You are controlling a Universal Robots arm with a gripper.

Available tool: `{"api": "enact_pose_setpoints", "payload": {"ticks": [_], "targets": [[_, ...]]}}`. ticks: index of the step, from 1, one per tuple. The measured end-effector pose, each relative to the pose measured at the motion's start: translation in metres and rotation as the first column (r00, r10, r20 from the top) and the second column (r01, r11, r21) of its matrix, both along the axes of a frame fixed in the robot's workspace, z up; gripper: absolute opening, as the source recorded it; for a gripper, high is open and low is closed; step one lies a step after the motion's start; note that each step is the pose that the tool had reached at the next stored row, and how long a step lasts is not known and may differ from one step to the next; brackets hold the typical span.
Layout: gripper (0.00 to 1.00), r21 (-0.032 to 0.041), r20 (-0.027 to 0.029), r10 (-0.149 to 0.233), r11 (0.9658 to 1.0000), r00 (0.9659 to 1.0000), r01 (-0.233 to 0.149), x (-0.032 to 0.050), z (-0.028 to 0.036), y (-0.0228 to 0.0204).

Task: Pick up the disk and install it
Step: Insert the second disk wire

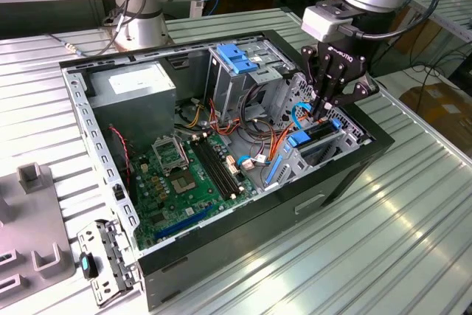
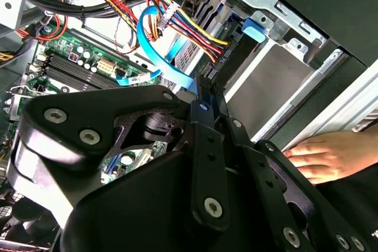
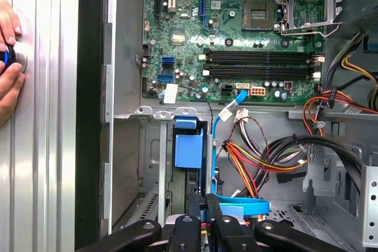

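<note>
The disk (image 1: 318,133) stands on edge in the drive cage at the front corner of the open computer case (image 1: 88,119), on the exterior view's right, with blue carrier rails at both ends. Its blue carrier (image 3: 189,151) runs straight ahead of the fingers in the first wrist view. My gripper (image 1: 318,113) hangs directly over the disk's upper edge, nearly shut, fingertips right at that edge. In both wrist views the fingers (image 3: 194,228) lie close together with a narrow gap (image 2: 201,90). Whether they press on the disk is hidden.
A blue flat cable (image 3: 220,163) and coloured wire bundles (image 2: 189,25) crowd the bay beside the fingers. The motherboard (image 1: 184,175), grey power supply (image 1: 136,86) and blue-topped cage (image 1: 236,60) fill the case. A person's hand (image 2: 322,154) rests outside the case wall.
</note>
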State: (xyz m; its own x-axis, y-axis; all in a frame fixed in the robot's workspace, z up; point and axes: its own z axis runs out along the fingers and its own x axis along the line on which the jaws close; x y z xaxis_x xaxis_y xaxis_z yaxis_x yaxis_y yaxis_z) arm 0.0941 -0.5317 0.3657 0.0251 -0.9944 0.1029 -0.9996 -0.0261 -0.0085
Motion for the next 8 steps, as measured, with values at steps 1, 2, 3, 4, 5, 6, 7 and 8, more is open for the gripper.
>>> {"api": "enact_pose_setpoints", "payload": {"ticks": [1, 2, 3, 4, 5, 6, 7, 8], "targets": [[0.16, 0.0, 0.0001, 0.0, 1.0, 1.0, 0.0, 0.0, 0.0, 0.0], [0.16, 0.0001, 0.0, 0.0, 1.0, 1.0, 0.0, 0.0, 0.0, 0.0], [0.16, 0.0002, 0.0001, 0.0, 1.0, 1.0, 0.0, 0.0, 0.0, 0.0], [0.16, 0.0003, 0.0, 0.0, 1.0, 1.0, 0.0, 0.0, 0.0, 0.0], [0.16, 0.0004, 0.0001, 0.0, 1.0, 1.0, 0.0, 0.0, 0.0, 0.0], [0.16, 0.0005, 0.0, 0.0, 1.0, 1.0, 0.0, 0.0, 0.0, 0.0], [0.16, 0.0005, 0.0, 0.0, 1.0, 1.0, 0.0, 0.0, 0.0, -0.0001], [0.16, 0.0007, 0.0, 0.0, 1.0, 1.0, 0.0, 0.0, 0.0, -0.0002]]}}
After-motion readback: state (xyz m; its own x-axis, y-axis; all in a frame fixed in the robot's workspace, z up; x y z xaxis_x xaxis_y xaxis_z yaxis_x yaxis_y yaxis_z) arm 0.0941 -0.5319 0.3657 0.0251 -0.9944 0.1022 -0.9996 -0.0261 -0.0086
